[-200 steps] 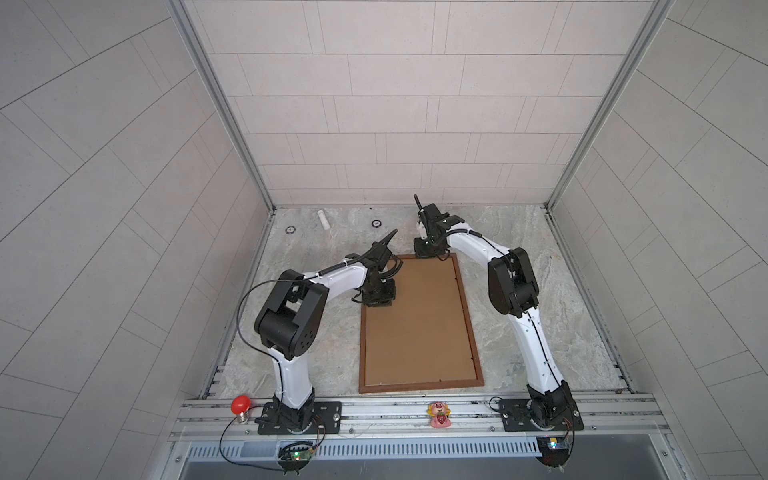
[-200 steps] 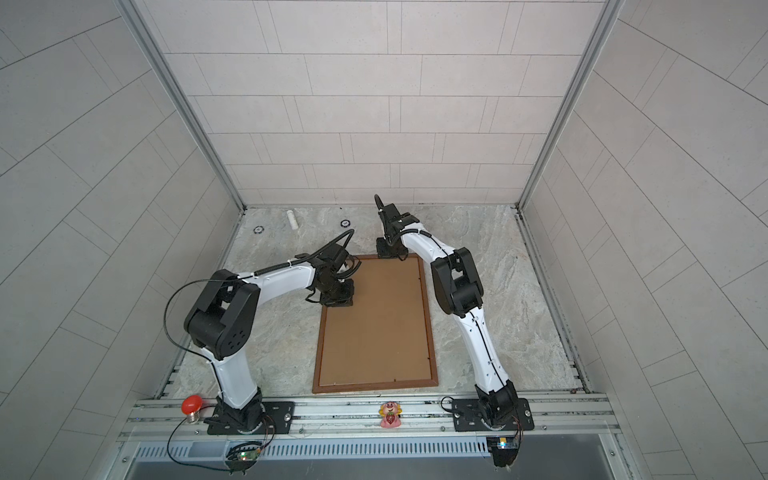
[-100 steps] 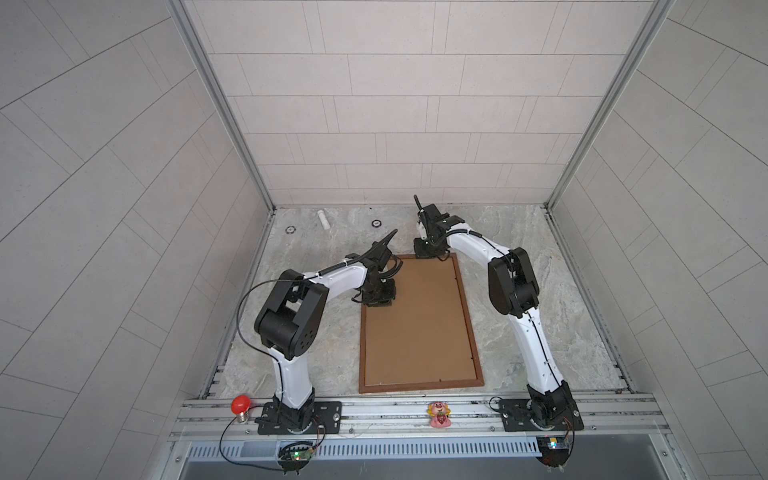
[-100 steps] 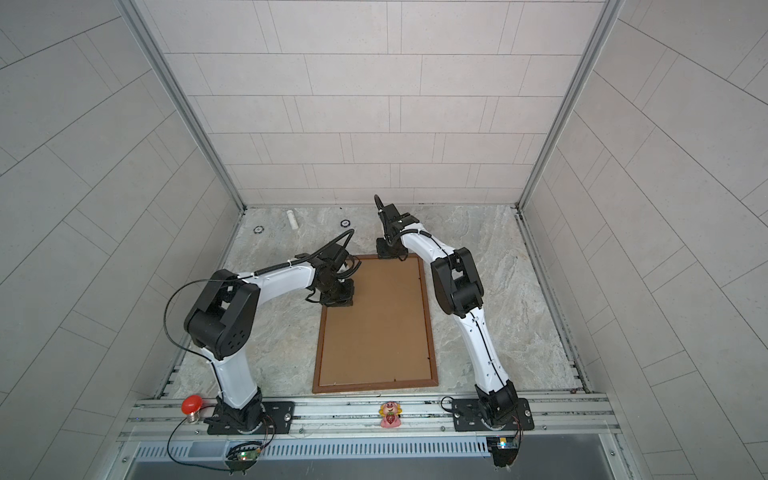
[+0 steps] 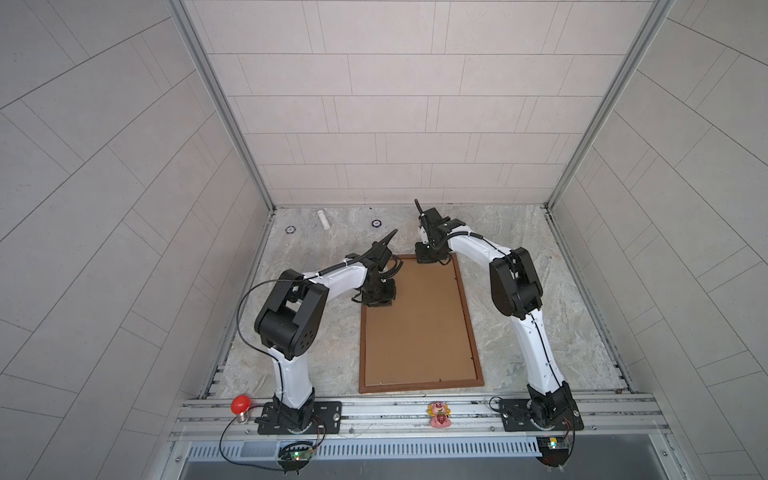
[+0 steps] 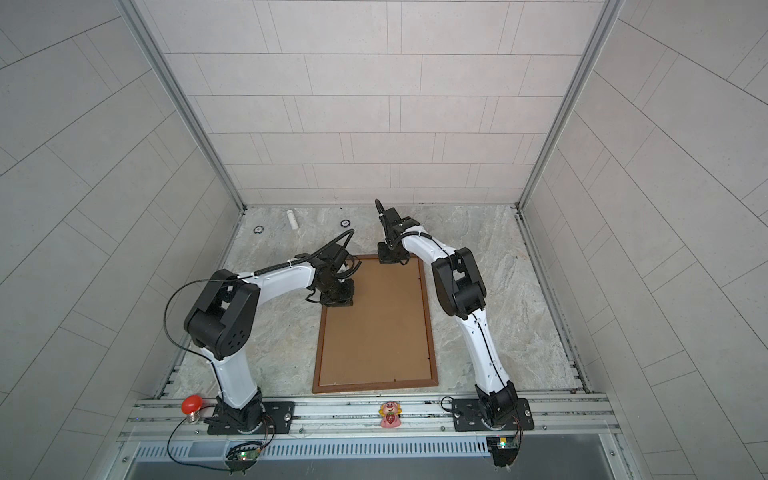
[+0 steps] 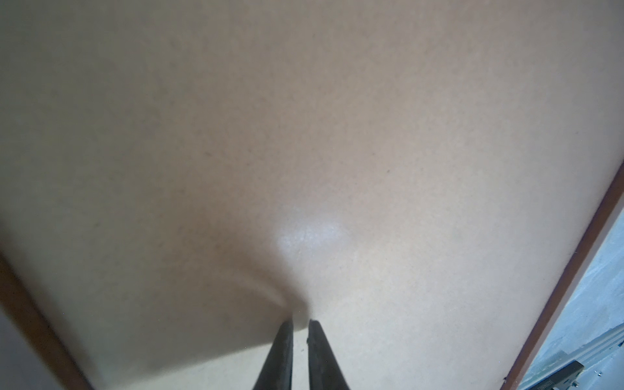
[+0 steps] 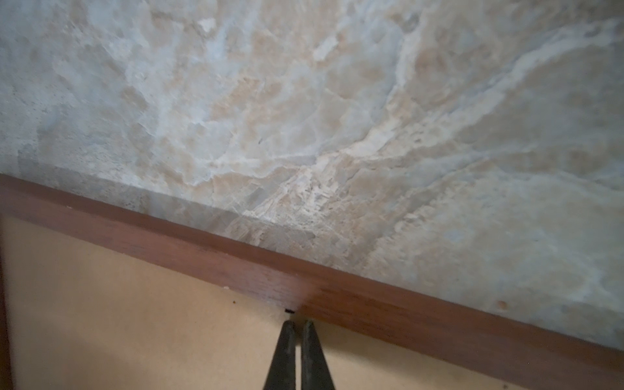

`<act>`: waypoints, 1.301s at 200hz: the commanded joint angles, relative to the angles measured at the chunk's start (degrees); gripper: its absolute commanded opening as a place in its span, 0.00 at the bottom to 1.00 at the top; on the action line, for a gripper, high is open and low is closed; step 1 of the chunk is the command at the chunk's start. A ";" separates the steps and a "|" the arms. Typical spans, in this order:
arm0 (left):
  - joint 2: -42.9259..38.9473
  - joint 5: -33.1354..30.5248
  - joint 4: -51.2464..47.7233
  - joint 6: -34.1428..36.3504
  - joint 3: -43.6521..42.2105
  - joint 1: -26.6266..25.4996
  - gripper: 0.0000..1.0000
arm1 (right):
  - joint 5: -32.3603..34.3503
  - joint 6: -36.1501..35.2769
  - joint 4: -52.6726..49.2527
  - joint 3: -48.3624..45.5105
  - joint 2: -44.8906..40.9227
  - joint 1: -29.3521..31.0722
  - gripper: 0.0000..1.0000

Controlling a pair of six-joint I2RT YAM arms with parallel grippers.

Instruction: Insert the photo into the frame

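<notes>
The frame lies flat on the desk, backing board up. Left claw, nearly closed, presses its ten-o'clock area; right claw, closed, at twelve.

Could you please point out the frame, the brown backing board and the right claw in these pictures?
frame (image 5: 468,316), top view, on its right wooden rail.
brown backing board (image 5: 415,328), top view, on its bare middle.
right claw (image 8: 296,325), right wrist view, between its fingertips.
</notes>
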 commanded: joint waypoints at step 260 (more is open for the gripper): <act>0.03 -0.11 -0.62 0.05 0.02 -0.40 0.16 | 1.59 -1.21 -7.86 11.98 6.25 0.35 0.00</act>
